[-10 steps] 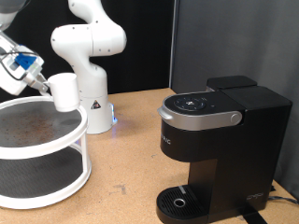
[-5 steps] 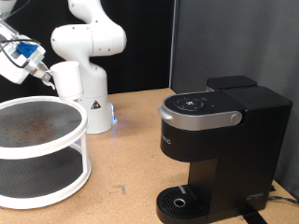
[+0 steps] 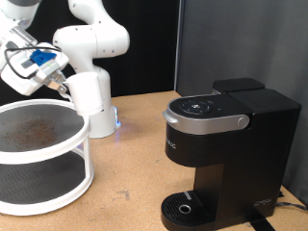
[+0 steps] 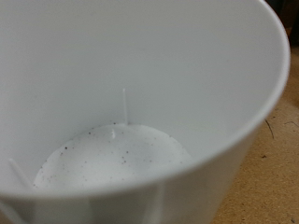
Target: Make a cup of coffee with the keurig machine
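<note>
From the exterior camera I see my arm's gripper (image 3: 60, 85) high at the view's upper left, with blue parts and loose cables on the wrist, and it is grasping the cup (image 3: 85, 94), a plain white cylinder carried in the air with its body reaching toward the view's right from the fingers. The cup hangs above the right edge of a white two-tier round shelf (image 3: 43, 159), whose upper tier has a brown speckled surface, and it is not touching that shelf. Directly behind the cup stands a second white robot arm (image 3: 91, 43) on a base showing a small blue light; the cup overlaps it in the picture, so their outlines are hard to separate. The keurig machine (image 3: 226, 149) sits well apart from the cup on the view's right side, on the wooden table (image 3: 135, 183). It is black and boxy, with a silver-grey band around its round top, small buttons on that top, and a round drip base at the bottom. Its lid is down. A black curtain covers the left part of the background. My wrist camera is filled almost completely by the cup (image 4: 140, 103): I look straight into its white interior, down to a speckled bottom, with a sliver of wooden table past the rim.
</note>
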